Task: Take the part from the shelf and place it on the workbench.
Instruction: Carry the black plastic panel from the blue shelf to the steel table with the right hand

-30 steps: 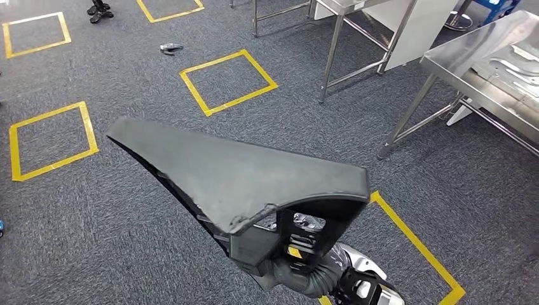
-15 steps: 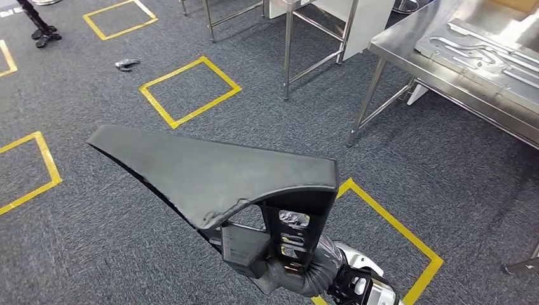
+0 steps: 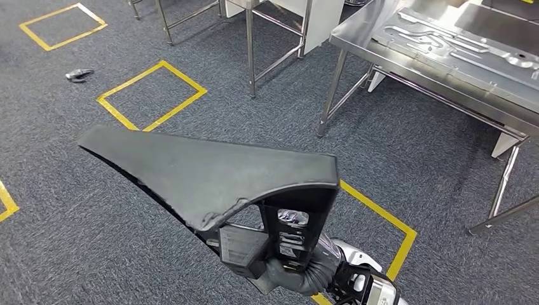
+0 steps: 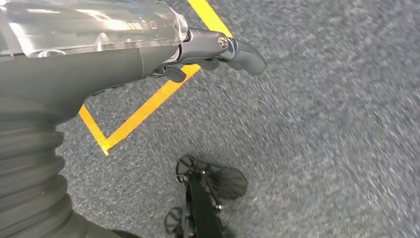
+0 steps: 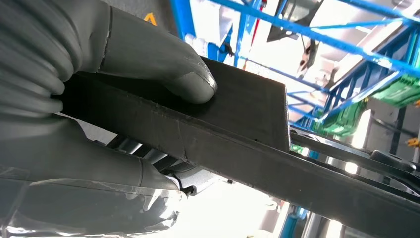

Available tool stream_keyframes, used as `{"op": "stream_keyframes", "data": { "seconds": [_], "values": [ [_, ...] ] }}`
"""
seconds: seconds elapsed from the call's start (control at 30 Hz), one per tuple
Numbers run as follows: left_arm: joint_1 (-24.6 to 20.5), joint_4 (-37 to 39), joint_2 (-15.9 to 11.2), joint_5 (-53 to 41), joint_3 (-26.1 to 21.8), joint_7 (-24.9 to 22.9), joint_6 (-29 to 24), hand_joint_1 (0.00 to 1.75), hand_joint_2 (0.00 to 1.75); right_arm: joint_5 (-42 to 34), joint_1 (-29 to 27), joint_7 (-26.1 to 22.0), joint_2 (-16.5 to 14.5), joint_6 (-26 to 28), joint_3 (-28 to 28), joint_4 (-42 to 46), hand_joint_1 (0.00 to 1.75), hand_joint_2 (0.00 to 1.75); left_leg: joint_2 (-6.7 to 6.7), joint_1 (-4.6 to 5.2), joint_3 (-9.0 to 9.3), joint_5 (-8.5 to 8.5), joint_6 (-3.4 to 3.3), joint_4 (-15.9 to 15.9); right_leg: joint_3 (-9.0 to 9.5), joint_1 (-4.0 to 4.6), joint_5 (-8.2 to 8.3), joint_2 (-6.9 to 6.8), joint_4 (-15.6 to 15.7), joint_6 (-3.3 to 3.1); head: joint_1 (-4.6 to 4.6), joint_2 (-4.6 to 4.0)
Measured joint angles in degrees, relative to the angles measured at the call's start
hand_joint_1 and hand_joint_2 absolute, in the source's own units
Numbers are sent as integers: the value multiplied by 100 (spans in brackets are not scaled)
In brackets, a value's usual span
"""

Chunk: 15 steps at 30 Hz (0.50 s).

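Right hand (image 3: 289, 267), at 6 o'clock in the head view, grips the part (image 3: 210, 175) by its webbed base; the right wrist view shows the thumb (image 5: 163, 69) pressed flat on the dark bar and fingers wrapped beneath. That part is a long black wedge held in the air, its thin tip reaching toward 9 o'clock over the carpet, well apart from any surface. Left hand (image 4: 208, 52) hangs over the floor with nothing in it, fingers loosely extended.

Beyond, at 1 o'clock, stands the steel tabletop (image 3: 407, 60), carrying a pressed metal panel (image 3: 445, 41).

Judged risks: the grasp sits at 1 end, so the overhanging tip could lever the part round in the fingers during walking. The wide wedge also blocks sight of the floor ahead, and its tip or edge could strike the table leg (image 3: 332, 95) or land on the panel instead of bare steel.
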<state>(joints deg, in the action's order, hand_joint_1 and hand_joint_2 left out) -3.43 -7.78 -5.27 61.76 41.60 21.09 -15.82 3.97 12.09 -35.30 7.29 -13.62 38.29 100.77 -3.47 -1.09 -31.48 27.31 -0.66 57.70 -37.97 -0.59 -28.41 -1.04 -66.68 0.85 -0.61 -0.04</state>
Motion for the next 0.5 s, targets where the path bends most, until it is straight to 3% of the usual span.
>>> {"op": "stream_keyframes", "data": {
  "seconds": [0.07,0.1,0.17,0.2,0.27,0.3,0.37,0.4,0.43,0.5],
  "values": [
    [-4,0,1,-5,19,2,2,0,175,-18,19,0,1,1,3,-1,171,175,-96,26,35,37,49,8,337,63,205,-212,656,-58,2,0],
    [-5,0,2,-8,27,2,4,0,175,-26,26,-1,2,1,5,-2,171,175,-146,39,47,53,79,10,396,92,218,-267,794,-81,2,0],
    [-20,0,2,-16,43,7,16,0,175,-37,28,-2,7,3,8,-2,171,175,-262,52,76,77,139,-1,389,101,217,-162,829,-118,6,0],
    [-30,0,2,-18,48,10,26,0,175,-39,26,-1,9,5,8,-2,171,175,-248,43,87,111,170,20,398,86,230,-96,852,-144,3,0],
    [-40,0,0,-18,51,22,51,0,175,-42,34,-1,11,9,9,-1,171,175,-37,23,-21,326,214,317,428,43,256,20,899,-202,13,0],
    [-37,0,-2,-14,53,27,63,0,175,-42,38,1,11,11,9,-3,171,175,120,11,-172,506,228,647,433,32,260,72,905,-220,19,0],
    [-19,0,-5,-3,54,36,85,0,175,-43,33,9,12,19,9,-15,171,175,267,9,-556,816,247,1411,430,31,258,203,897,-235,30,0],
    [-9,0,-6,2,54,38,94,0,175,-44,28,13,13,23,9,-22,171,175,288,9,-680,835,251,1620,430,33,256,281,889,-236,31,0],
    [-2,0,-7,5,54,39,98,0,175,-44,24,15,14,27,9,-28,171,175,296,8,-704,734,251,1607,433,33,252,360,878,-233,31,0],
    [1,0,-14,9,55,39,102,0,175,-53,22,14,14,31,9,-33,171,175,384,-6,-469,293,240,975,441,26,230,510,841,-209,31,0]
  ]
}}
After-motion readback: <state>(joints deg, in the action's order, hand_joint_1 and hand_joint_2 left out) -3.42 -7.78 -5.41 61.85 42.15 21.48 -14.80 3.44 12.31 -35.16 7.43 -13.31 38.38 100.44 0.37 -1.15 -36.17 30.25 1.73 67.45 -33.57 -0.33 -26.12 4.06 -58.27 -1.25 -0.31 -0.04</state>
